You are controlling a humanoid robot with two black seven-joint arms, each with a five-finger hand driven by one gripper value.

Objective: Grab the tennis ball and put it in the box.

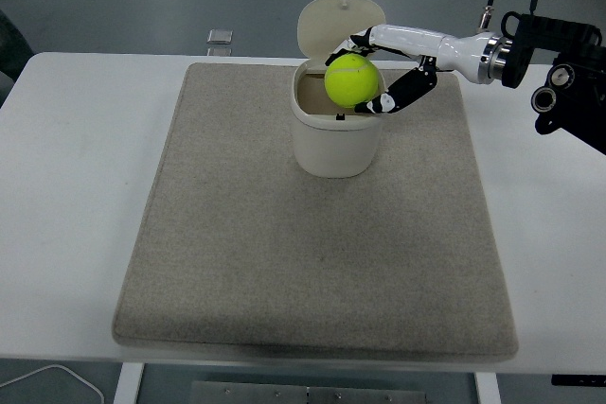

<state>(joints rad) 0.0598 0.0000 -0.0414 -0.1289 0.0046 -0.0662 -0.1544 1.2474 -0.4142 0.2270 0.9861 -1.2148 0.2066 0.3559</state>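
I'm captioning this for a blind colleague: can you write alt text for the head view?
The right hand holds a yellow-green tennis ball just above the open cream box, whose lid stands up behind. The box sits toward the far side of a grey mat on a white table.

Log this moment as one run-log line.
phase: placing | right hand: holds tennis ball over open box | ball: not yet released | lid: up | left arm: not in view
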